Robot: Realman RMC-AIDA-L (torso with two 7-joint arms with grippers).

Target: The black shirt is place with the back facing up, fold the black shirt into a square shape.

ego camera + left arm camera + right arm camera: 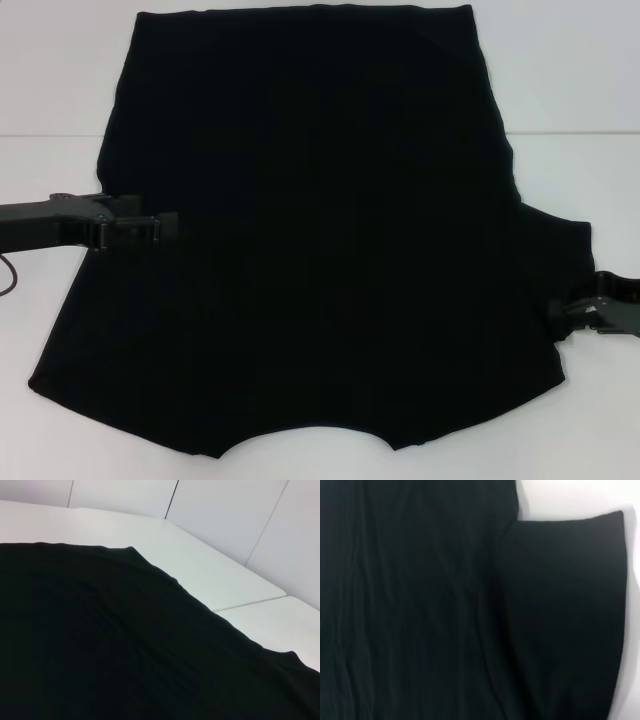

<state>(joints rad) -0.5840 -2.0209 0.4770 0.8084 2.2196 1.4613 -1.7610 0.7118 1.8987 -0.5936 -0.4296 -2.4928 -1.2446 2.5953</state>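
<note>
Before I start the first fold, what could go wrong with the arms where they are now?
The left tool sits over the black shirt at its left edge; closing there could pinch only a shallow bite that slips mid-fold. The right tool is beside the right sleeve, near its hem, so lifting may drag just the sleeve. Wrinkles along the right side may get folded in.

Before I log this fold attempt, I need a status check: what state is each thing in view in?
black shirt: spread flat on the table, no lettering showing, neckline toward the robot, right sleeve out, left sleeve not seen sticking out.
left tool: at the shirt's left edge, mid-height.
right tool: at the right sleeve's lower edge.
white table: carrying the shirt.
</note>
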